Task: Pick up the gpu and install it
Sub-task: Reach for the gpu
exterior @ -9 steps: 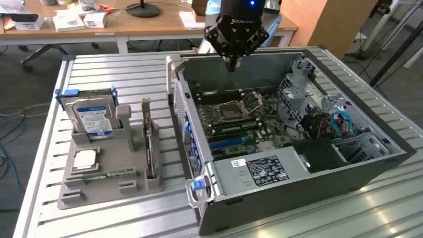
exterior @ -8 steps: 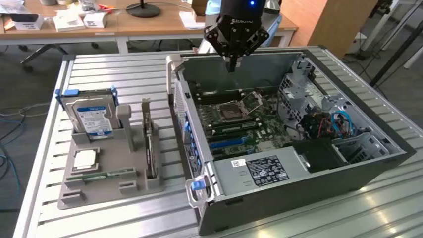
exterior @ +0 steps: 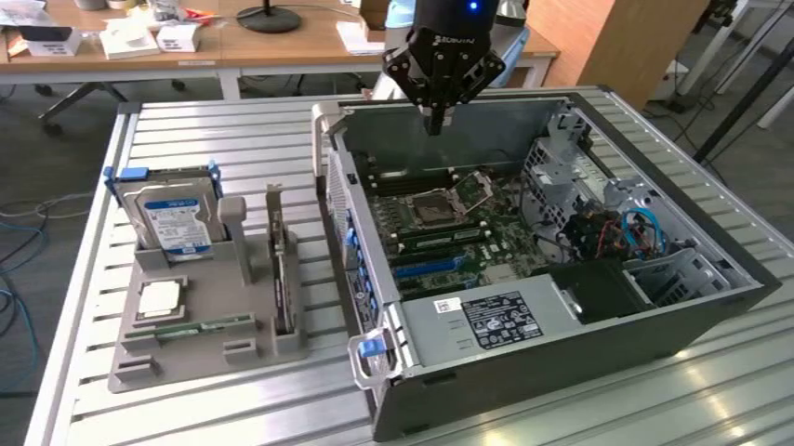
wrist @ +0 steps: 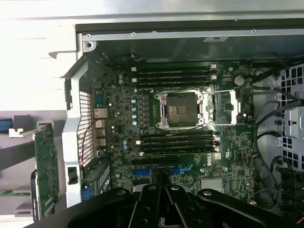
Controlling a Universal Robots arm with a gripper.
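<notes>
Exterior view first, from its left: the grey holder [exterior: 199, 348] lies just beside the computer case [exterior: 694, 307], on the exterior view's left of it. In the holder's slot farthest from the case stands the hard drive [exterior: 174, 218]. In the slot nearest the case the gpu [exterior: 282, 279] stands on its long edge, probably so you get a free top edge to pinch from above. It sits untouched, outside the case.

Moving across, the case lies on its side with its open face up. That leaves the motherboard [exterior: 447, 232] reachable from straight overhead. The gripper [exterior: 436, 125] hangs above the open case with its fingers pressed together on nothing, well apart from the card.

From the wrist view you look down into the case. The closed fingertips sit over the board near the blue slots [wrist: 142, 172], likely where the card belongs. The gpu's green board shows just outside the case wall, silver bracket [wrist: 33, 132] at one end.
</notes>
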